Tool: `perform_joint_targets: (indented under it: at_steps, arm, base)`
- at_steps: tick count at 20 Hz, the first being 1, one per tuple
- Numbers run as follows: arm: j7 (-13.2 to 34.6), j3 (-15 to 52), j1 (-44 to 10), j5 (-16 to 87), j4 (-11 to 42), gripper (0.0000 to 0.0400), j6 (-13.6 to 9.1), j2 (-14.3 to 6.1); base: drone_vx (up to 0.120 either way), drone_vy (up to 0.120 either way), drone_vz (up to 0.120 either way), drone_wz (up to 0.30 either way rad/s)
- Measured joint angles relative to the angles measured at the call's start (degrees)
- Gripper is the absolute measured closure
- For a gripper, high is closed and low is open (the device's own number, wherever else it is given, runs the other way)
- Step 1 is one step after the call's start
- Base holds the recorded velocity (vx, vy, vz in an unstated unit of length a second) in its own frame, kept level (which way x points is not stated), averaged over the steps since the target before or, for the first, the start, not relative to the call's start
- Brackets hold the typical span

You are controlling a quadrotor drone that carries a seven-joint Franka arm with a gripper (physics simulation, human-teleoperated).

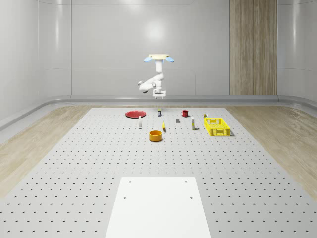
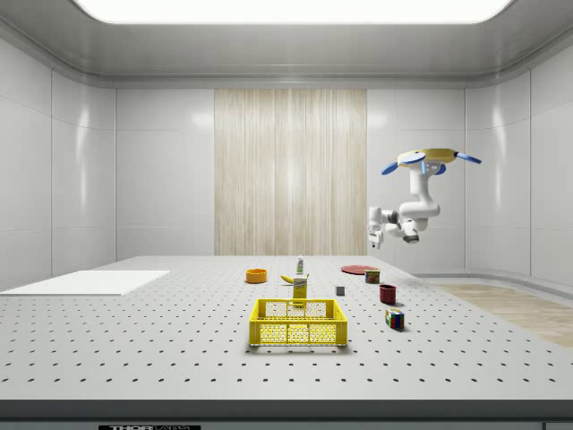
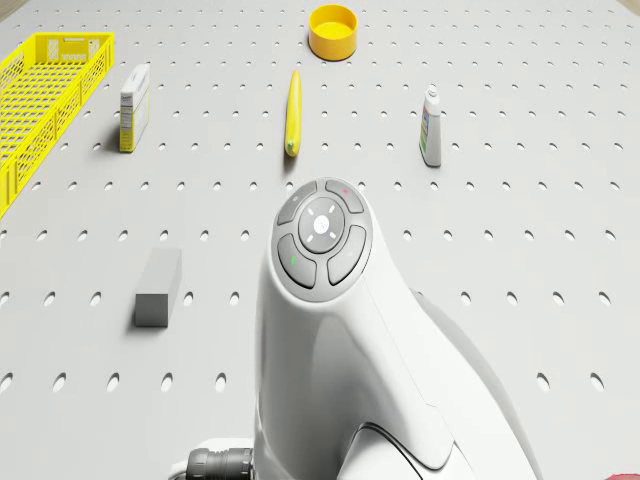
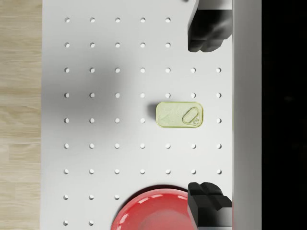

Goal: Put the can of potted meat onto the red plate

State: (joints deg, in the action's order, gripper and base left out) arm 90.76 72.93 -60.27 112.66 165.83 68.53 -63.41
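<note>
**A:** so where's the drone [image 1: 158, 58] at? I see it hovering high over the far end of the perforated grey counter [image 1: 74, 163], white glossy arm [image 3: 330, 330] bent under it

**B:** yep, and the tool [image 4: 207, 115] hangs well above the can of potted meat [image 4: 179, 115], pointing straight down. Both dark blocky fingers [image 4: 206, 36] are spread wide apart, nothing between them. The can is a flat rounded rectangle, pale green lid with a pull tab, lying on the counter just beside the red plate [image 4: 153, 211] but not touching it

**A:** plate looks shiny, round, smooth rim. What else is on there?

**B:** drone view has a yellow mesh basket [image 3: 45, 100], a round yellow bowl [image 3: 333, 31], a banana [image 3: 292, 111], a little bottle [image 3: 431, 125], a boxy carton [image 3: 134, 106] and a plain grey block [image 3: 157, 288]. Whole-scene view also shows a red mug [image 1: 184, 113] near the far edge
</note>
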Motion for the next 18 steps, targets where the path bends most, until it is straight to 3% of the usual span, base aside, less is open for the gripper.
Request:
perform_joint_targets:
  at_steps: [10, 18]
  arm:
    - [1.16, 1.09, -1.29, -1.52, -0.21, 0.0, 2.53, -3.0]
    - [1.88, 1.79, -2.05, -2.68, -0.36, 0.0, 4.55, -5.23]
  base:
    - [0.036, 0.0, -0.12, 0.0]
    - [0.0, 0.0, -0.12, 0.0]
